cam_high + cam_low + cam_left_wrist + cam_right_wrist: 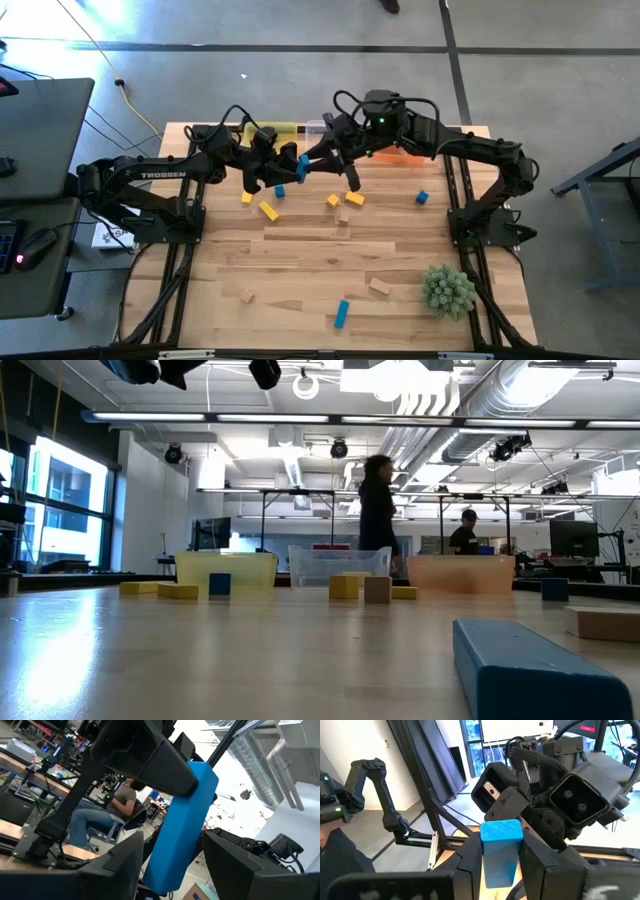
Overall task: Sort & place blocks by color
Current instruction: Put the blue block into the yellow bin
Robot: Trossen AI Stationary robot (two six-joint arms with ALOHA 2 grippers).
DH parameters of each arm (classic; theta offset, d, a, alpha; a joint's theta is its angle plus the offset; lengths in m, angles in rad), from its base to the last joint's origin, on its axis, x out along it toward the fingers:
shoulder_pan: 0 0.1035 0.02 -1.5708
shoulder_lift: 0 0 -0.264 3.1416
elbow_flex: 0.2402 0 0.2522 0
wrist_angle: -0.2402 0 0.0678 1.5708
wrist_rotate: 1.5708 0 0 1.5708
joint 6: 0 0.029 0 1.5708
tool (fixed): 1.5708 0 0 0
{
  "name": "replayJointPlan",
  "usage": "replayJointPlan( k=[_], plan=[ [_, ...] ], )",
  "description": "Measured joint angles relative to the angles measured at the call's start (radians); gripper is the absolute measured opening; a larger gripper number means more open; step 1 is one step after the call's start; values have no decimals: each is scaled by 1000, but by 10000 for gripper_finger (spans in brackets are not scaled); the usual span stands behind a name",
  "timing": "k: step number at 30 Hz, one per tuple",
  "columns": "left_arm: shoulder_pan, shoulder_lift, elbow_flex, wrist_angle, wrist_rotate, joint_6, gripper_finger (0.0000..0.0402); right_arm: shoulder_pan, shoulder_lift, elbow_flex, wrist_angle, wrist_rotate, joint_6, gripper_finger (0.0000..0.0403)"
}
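Observation:
High above the table's far middle, a blue bar block (302, 165) hangs between my two grippers. My right gripper (318, 160) is shut on it. My left gripper (287, 167) faces it from the table's left, open, with one finger on each side of the bar's free end (172, 855); a narrow dark gap shows beside one finger. Several yellow (268, 210), blue (342, 313) and tan (379, 287) blocks lie flat on the wooden table. My right gripper pinches the blue bar between its two fingers (540, 862), by the bar's two long sides (487, 862). The fingers come level from the table's right and lie across the bar. Its square end (501, 831) sticks out past the fingers. The bar is lifted clear.
Three bins stand along the far edge: yellow (280, 130), clear (315, 127) and orange (400, 155). A spiky green plant ball (447, 290) sits near the front right. A long blue block (535, 665) lies close to the low camera. People show in the room beyond.

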Motion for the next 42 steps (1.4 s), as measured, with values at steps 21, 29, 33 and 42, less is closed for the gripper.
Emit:
replayJointPlan(
  k=[21, 29, 33, 42],
  plan=[
    [-1, 0, 0, -5, 16, 65, 76, -11, -5, 2, -69, -20, -9, 75],
    [-1, 0, 0, -7, 14, 61, 50, -11, -3, 2, -87, 11, -18, 96],
    [3, 1, 0, -13, 1, 85, 32, -12, 0, 0, -93, 21, -32, 120],
    [43, 5, 1, -33, 2, 87, 32, -26, -9, -1, -99, 133, -61, 128]
  ],
)
